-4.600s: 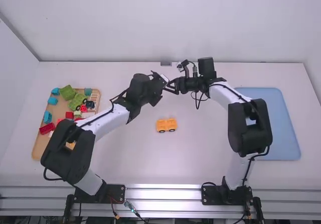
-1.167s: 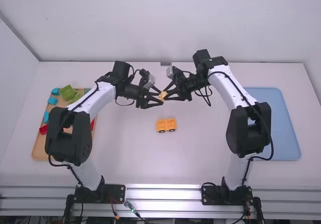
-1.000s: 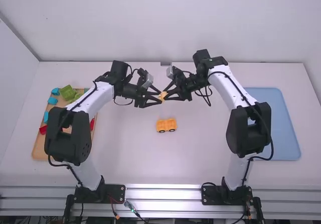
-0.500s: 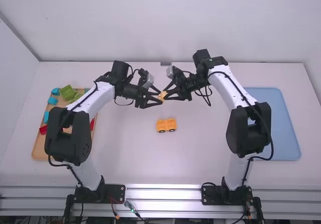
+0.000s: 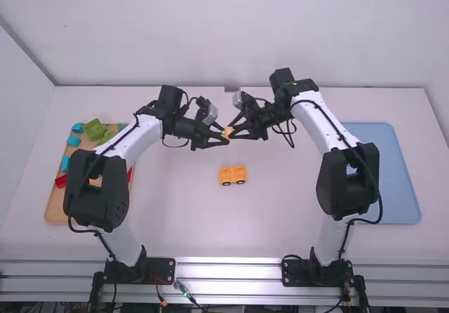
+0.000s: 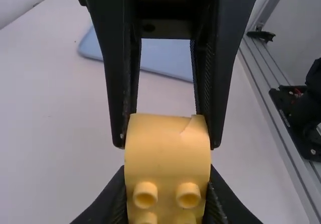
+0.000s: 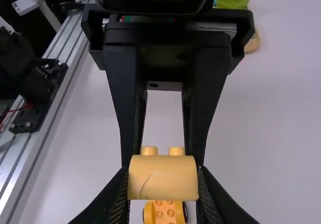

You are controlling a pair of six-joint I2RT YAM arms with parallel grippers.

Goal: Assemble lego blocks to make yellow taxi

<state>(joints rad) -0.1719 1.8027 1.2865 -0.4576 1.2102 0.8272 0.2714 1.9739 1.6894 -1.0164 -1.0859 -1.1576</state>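
Left gripper (image 5: 224, 135): drawn in to the block's width, holding the yellow block (image 6: 167, 146) by its studded end.
Right gripper (image 5: 233, 132): fingers equally close, gripping the same block by its rounded end.
Yellow block: between both pairs of fingertips, above the table (image 5: 175, 208).
Yellow car base (image 5: 233, 175): on the table, nearer the arm bases than the grippers.
Hard to make out: finger faces pressed against the block; car base, partly behind the block and cut off in the right wrist view.
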